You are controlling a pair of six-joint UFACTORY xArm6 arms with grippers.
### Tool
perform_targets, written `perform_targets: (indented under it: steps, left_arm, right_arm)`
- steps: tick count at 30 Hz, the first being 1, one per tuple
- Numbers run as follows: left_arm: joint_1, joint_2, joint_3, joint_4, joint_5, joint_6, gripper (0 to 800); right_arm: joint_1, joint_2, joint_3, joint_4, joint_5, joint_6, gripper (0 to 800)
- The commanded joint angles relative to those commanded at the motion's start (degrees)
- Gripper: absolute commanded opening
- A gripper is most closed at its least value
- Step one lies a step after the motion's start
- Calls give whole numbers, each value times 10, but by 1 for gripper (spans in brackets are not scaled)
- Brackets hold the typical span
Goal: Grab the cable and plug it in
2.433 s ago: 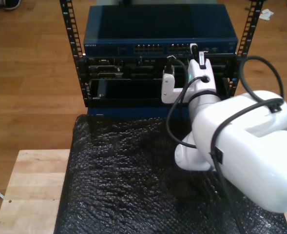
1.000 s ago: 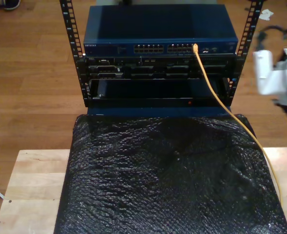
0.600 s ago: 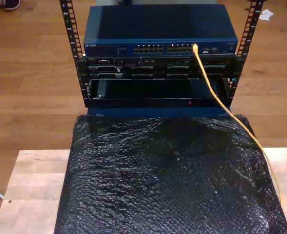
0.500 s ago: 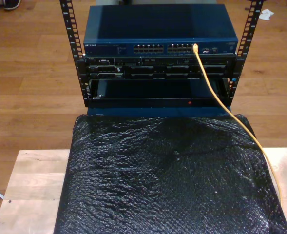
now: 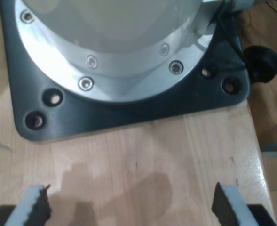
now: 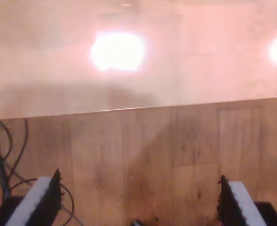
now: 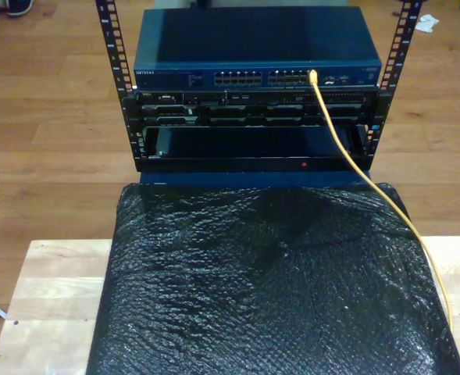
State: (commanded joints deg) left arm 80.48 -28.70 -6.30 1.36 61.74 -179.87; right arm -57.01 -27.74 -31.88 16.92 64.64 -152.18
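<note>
The yellow cable (image 7: 368, 181) sits plugged into a port at about one o'clock on the blue switch (image 7: 257, 48), then trails over the black bubble sheet (image 7: 269, 289) toward five o'clock. The switch's label is too small to read. My first tool (image 5: 129, 209) hangs released above the wooden counter (image 5: 143, 165) by a grey arm base (image 5: 119, 61); my second tool (image 6: 140, 202) is released too, over wood.

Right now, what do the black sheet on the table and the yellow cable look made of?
Black crinkled sheet: looks like plastic bubble wrap or foam, going by its glossy, dimpled texture. Thin yellow cable: smooth plastic-looking jacket, flexible, curving from the blue network switch; plug too small to judge.
</note>
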Motion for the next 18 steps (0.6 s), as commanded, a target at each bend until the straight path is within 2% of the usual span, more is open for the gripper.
perform_targets:
  steps: [7,18]
  left_arm:
    - [0,1,0,0,0,0,800]
    - [0,0,0,0,0,0,800]
  right_arm:
    - [-95,-40,28,-29,54,-82,789]
    - [-157,-80,72,-97,63,-163,794]
